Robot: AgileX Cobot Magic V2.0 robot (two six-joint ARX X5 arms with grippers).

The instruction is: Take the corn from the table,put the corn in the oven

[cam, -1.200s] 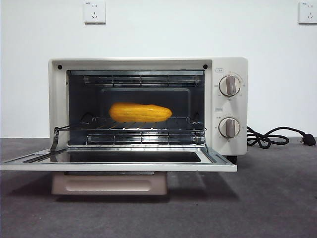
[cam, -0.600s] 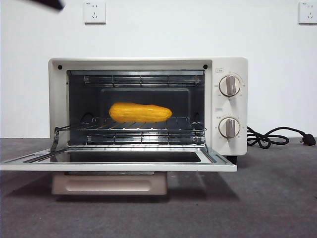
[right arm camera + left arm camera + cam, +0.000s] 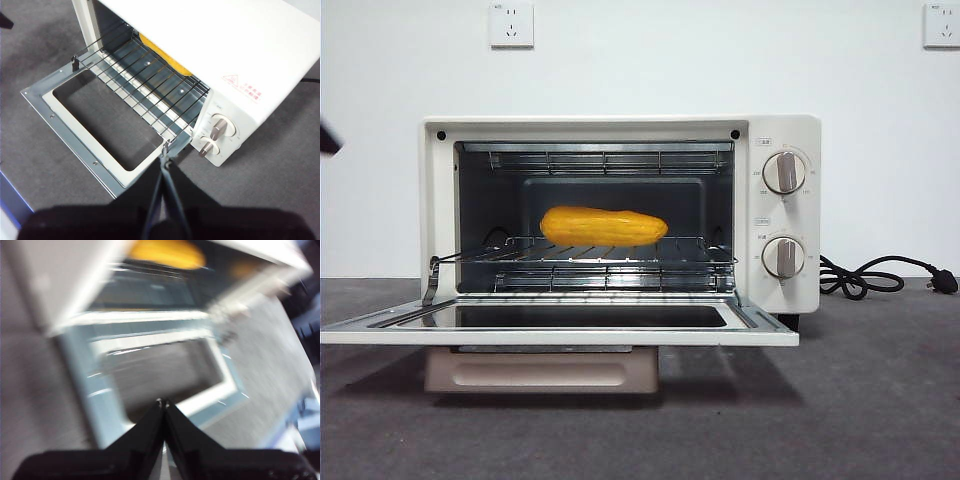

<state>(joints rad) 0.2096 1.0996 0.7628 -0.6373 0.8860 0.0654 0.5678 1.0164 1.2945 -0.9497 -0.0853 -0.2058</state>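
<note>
Now the bench point(image 3: 880, 400) holds the big oven point(image 3: 620, 215), with its door point(image 3: 560, 325) lying open at 6 o'clock. The corn point(image 3: 603, 227) rests on the rack point(image 3: 585, 255) inside. Both the left gripper point(image 3: 163, 402) and right gripper point(image 3: 165, 152) hang above, fingers clenched and empty. To finish well, I think, lower the left gripper gently to the door and shut it.
</note>
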